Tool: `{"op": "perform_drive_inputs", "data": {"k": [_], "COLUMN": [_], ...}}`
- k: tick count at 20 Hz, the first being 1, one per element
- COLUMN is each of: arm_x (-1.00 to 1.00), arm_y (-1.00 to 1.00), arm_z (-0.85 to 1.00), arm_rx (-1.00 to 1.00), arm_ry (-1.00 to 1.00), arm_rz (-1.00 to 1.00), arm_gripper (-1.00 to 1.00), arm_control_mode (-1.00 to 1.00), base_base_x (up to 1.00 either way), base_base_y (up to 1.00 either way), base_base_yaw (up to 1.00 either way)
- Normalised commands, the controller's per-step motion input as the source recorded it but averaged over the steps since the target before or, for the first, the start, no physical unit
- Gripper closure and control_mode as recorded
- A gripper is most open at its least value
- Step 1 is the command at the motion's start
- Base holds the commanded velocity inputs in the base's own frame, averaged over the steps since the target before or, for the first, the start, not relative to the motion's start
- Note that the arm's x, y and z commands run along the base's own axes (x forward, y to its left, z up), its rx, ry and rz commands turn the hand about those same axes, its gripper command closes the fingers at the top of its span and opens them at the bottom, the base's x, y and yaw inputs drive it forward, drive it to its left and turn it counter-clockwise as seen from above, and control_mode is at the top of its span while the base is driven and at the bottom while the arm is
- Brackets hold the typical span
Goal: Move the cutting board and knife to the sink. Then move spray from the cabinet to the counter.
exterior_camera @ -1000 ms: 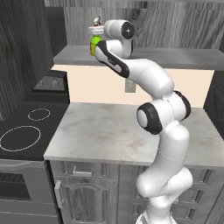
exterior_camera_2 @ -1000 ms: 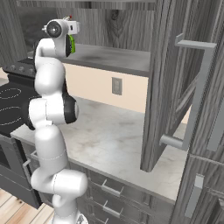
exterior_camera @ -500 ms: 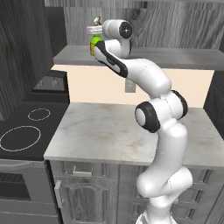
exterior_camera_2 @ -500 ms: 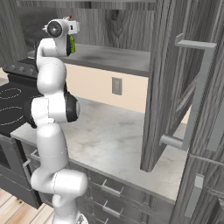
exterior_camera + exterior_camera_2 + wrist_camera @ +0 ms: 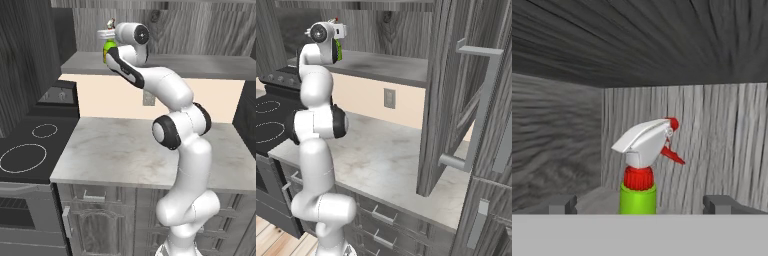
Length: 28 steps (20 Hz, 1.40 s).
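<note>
Green spray (image 5: 638,199) upright on the cabinet (image 5: 557,145) shelf, between the spread claw (image 5: 640,204) fingertips, ungripped.

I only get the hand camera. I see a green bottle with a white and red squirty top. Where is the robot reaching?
Observer: Up into the cabinet. The spray stands at the left end of its grey shelf, seen from the left base view.
Operator: Is the tool grabbing it?
Observer: Not yet. The tool is open, one fingertip on each side of the bottle.
Operator: What's under the shelf?
Observer: A marble counter, with a black stovetop to its left.
Operator: Is the cabinet door open?
Observer: Yes, the right base view shows the door swung out over the counter.
</note>
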Motion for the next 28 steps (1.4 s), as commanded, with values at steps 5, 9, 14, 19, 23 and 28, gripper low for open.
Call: {"op": "perform_drive_inputs", "data": {"k": [5, 9, 14, 19, 23, 28], "arm_x": [0.11, 0.08, 0.17, 0.18, 0.1, 0.07], "arm_y": [0.06, 0.01, 0.01, 0.01, 0.02, 0.02], "arm_z": [0.0, 0.0, -0.03, -0.03, 0.0, 0.0], "arm_rx": [0.0, 0.0, 0.0, 0.0, 0.0, 0.0], "arm_ry": [0.0, 0.0, 0.0, 0.0, 0.0, 0.0], "arm_rz": [0.0, 0.0, 0.0, 0.0, 0.0, 0.0], "arm_gripper": [-1.0, -1.0, -1.0, -1.0, -1.0, -1.0], "arm_control_mode": [-1.0, -1.0, -1.0, -1.0, -1.0, -1.0], "base_base_x": [0.0, 0.0, 0.0, 0.0, 0.0, 0.0], "base_base_y": [0.0, 0.0, 0.0, 0.0, 0.0, 0.0], "base_base_yaw": [0.0, 0.0, 0.0, 0.0, 0.0, 0.0]}}
